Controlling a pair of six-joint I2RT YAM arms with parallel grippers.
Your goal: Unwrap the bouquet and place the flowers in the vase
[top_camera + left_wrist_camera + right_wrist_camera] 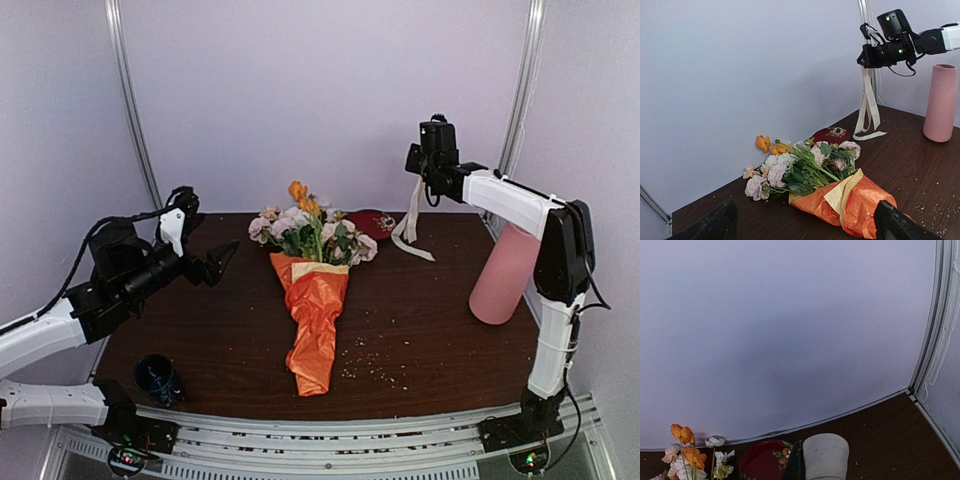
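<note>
Nearest the arms sit two things that have no part in the job: a small dark blue cup [157,378] on the left corner of the bench [440,340], and a scatter of pale crumbs [375,362] right of centre. Moving in, here's the bouquet [315,300], flat on the middle of the bench, pointed tip toward the arms, blooms toward the back wall. The orange paper [318,330] is still wrapped round the stems, crinkly, with a yellow-tan inner sheet showing at the collar. So I'd call the unwrapping only begun.

Off to its left, the left fingers [218,262] hang above the bench, spread wide and holding nothing. Over on the right stands the vase [503,272], tall, smooth, pink and upright. It is well apart from the bouquet, with no stem in it that I can see.

Further back are the flowers [312,232], pink, white and orange heads over green leaves, fanning out of the paper's mouth. Just behind them is a dark red dish [372,222]. Up high at the back, the right fingers [415,163] are pinched shut on the cream ribbon [410,225]. It dangles clear of the bouquet, its tail reaching the bench. The tie is off, then, and the paper and the move to the vase remain.
</note>
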